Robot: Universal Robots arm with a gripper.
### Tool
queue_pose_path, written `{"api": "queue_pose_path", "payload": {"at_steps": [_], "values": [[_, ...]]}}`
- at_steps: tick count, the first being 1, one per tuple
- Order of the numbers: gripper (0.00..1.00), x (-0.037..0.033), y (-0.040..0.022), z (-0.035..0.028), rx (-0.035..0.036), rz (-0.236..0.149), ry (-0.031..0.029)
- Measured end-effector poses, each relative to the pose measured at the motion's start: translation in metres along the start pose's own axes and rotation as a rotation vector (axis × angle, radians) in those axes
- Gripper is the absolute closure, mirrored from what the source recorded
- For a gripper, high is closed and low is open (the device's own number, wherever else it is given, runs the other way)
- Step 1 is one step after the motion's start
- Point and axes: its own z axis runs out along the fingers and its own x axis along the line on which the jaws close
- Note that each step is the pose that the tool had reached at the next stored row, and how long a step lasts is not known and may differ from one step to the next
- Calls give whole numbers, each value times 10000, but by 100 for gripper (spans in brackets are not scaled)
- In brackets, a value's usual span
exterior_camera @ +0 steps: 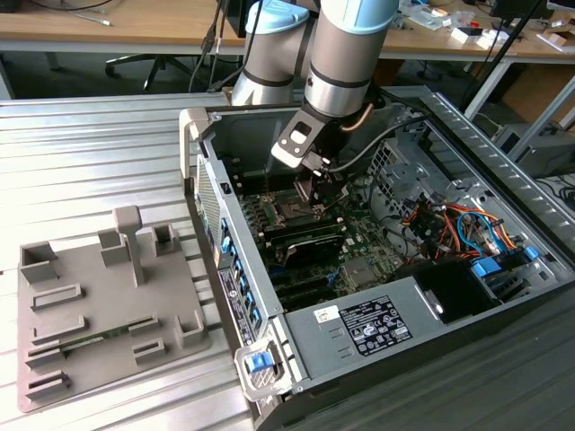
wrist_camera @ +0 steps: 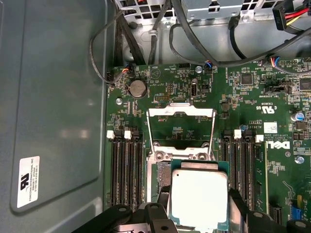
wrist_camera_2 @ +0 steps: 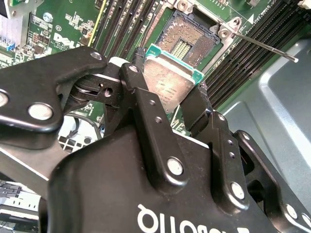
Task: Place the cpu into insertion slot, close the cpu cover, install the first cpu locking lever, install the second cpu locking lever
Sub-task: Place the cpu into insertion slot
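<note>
While gripping the cpu (wrist_camera_2: 167, 90), tool (wrist_camera_2: 169, 80) hovers above insertion slot (wrist_camera_2: 187, 41)

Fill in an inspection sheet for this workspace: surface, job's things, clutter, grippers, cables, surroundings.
Surface: ribbed metal table carrying an open computer case.
Job's things: cpu held close over the insertion slot, not seated; cpu cover raised open; one locking lever swung out.
Clutter: grey fixture tray beside the case, on the exterior view's left.
Grippers: gripper shut on the cpu.
Cables: black cables past the board; coloured wires inside the case.
Surroundings: wooden desks behind.
</note>
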Motion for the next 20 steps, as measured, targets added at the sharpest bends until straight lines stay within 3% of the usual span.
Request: {"api": "queue_pose_path", "payload": {"at_steps": [20], "values": [[45, 9, -3, 28, 3, -134, 12]]}}
